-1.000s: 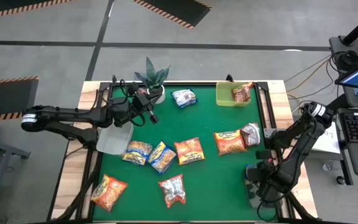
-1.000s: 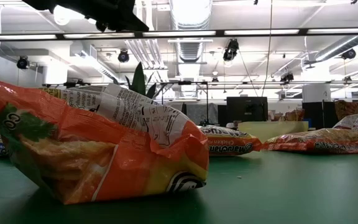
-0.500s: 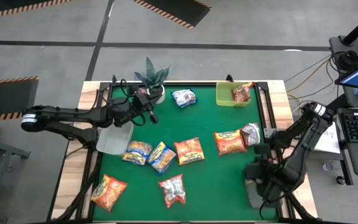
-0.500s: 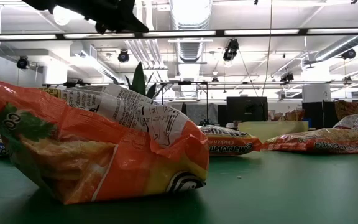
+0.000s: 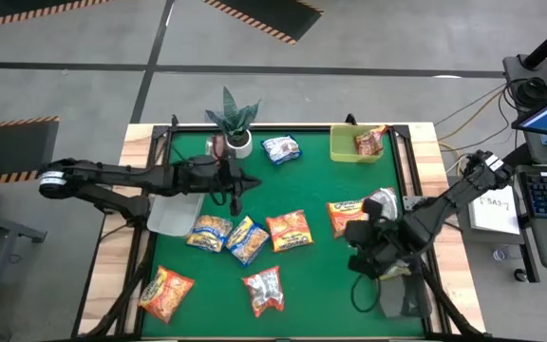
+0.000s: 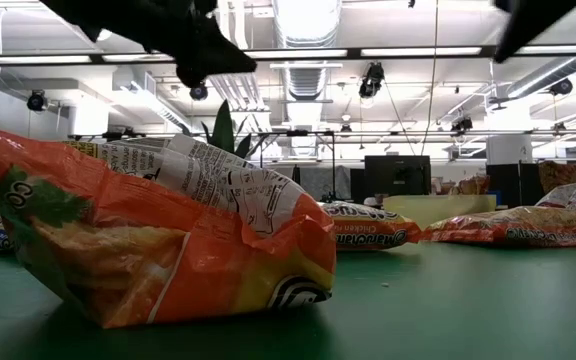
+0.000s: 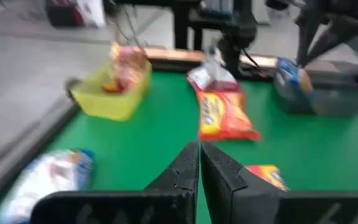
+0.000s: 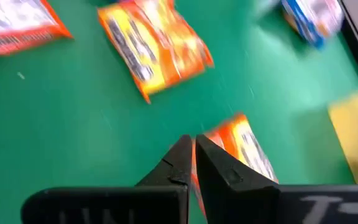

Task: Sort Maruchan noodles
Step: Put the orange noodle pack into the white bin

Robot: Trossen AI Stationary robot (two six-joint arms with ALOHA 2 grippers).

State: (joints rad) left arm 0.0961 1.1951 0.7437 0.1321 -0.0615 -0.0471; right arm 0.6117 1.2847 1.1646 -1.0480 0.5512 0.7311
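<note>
High view: crinkly plastic Maruchan noodle packets [image 5: 291, 230] lie scattered across the green bench [image 5: 321, 285]; one sits in the lime-green square tray [image 5: 354, 144]. Left pincer [image 5: 235, 201] hovers above bare bench near the potted plant [image 5: 235, 122]. Right pincer [image 5: 355, 230] hovers beside an orange packet [image 5: 346, 211].
Wrist views: both pincers fully closed, holding nothing

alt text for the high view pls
Seen from above, nine ramen packets lie scattered on a green table, and another sits in a lime-green tray. The shut left gripper and shut right gripper reach in from either side, both empty.
</note>
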